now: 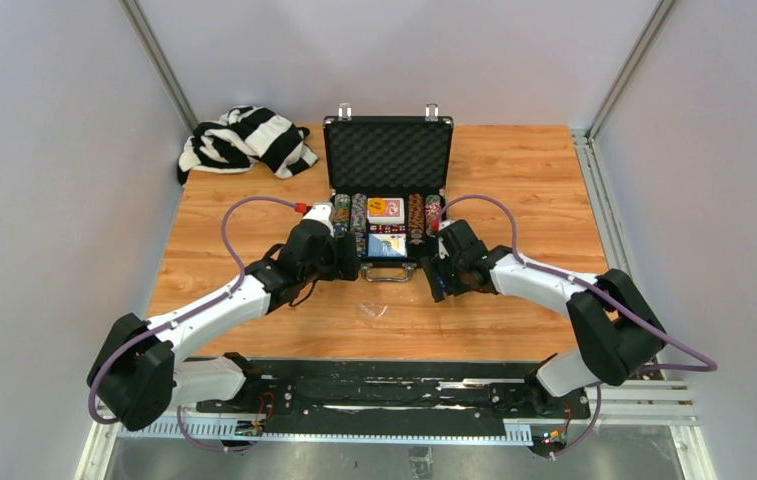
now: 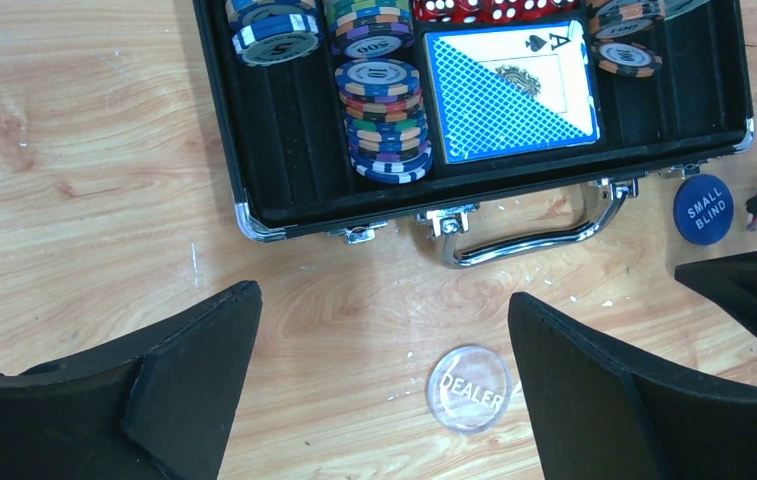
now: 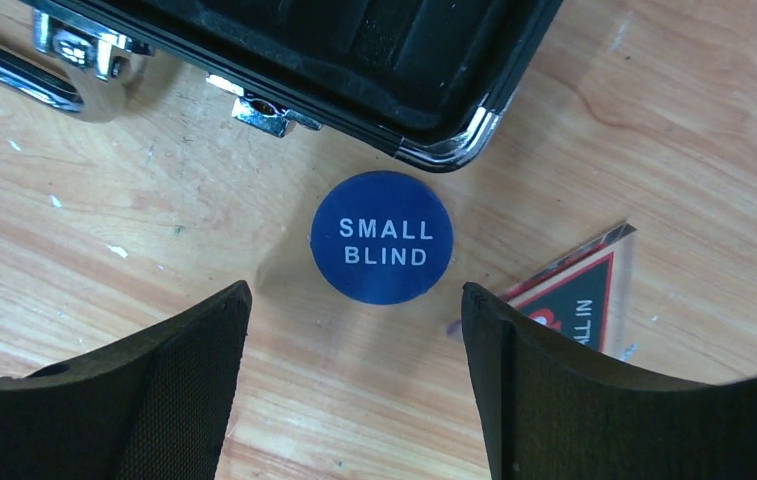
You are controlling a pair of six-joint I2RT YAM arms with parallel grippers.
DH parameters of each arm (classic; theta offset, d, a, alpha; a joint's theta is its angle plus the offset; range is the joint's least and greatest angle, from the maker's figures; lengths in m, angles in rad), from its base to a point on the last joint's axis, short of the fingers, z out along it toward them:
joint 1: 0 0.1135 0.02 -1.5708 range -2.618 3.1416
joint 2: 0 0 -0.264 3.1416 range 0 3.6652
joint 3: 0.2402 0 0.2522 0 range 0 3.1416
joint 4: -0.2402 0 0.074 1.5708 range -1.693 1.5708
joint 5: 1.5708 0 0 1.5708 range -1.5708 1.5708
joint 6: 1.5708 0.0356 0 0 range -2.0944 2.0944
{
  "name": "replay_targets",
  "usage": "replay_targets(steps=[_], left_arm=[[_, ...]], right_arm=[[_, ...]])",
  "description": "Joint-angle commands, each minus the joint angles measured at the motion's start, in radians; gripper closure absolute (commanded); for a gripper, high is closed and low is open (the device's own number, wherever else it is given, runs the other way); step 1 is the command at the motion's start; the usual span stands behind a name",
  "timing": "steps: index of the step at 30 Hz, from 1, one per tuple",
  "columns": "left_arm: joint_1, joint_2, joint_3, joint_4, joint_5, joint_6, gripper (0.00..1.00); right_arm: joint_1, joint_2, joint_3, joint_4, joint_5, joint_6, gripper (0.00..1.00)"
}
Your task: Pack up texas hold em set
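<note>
Open case [image 1: 388, 155] on the table [image 1: 514, 180], chips [image 2: 386, 120] and cards [image 2: 509, 95] inside. Left end effector [image 2: 384, 305] released, empty; dealer button [image 2: 468, 388] lies at the case's 6 o'clock. Right end effector [image 3: 359, 298] released, empty; blue button [image 3: 382, 237] at its 12 o'clock.

This is a robotics lab test cell, not a home or shop. Plain pale wall panels [image 1: 44, 200] close in the left, back and right of the top view, held by bare aluminium posts [image 1: 159, 60] in the upper corners. A wood-grain tabletop [image 1: 514, 170] fills the middle (flecked with white scuffs in the wrist views). Along the bottom, two robot arms [image 1: 209, 310] stand on a black mounting plate [image 1: 394, 385] with exposed wiring [image 1: 259, 410] and looping purple cables [image 1: 229, 235].
</note>
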Motion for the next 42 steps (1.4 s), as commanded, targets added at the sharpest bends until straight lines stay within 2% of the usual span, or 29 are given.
replay_targets(steps=[1, 10, 17, 23, 42], left_arm=[[-0.005, -0.035, -0.017, -0.012, -0.037, 0.014, 0.02], [-0.005, -0.020, -0.005, -0.007, -0.023, 0.015, 0.01], [-0.005, -0.023, -0.010, -0.006, -0.027, 0.023, 0.01], [-0.005, -0.014, -0.009, 0.003, -0.020, 0.024, 0.01], [-0.005, 0.005, -0.005, 0.018, -0.004, 0.024, 0.01]], right_arm=[[0.020, 0.039, -0.019, 0.044, -0.005, 0.017, 0.24], [0.019, 0.093, -0.014, 0.050, 0.056, 0.016, 0.31], [0.019, 0.118, -0.004, 0.053, 0.046, 0.026, 0.47], [0.019, 0.086, -0.005, 0.038, 0.046, 0.024, 0.52], [0.019, -0.058, 0.055, -0.053, 0.022, 0.010, 0.54]])
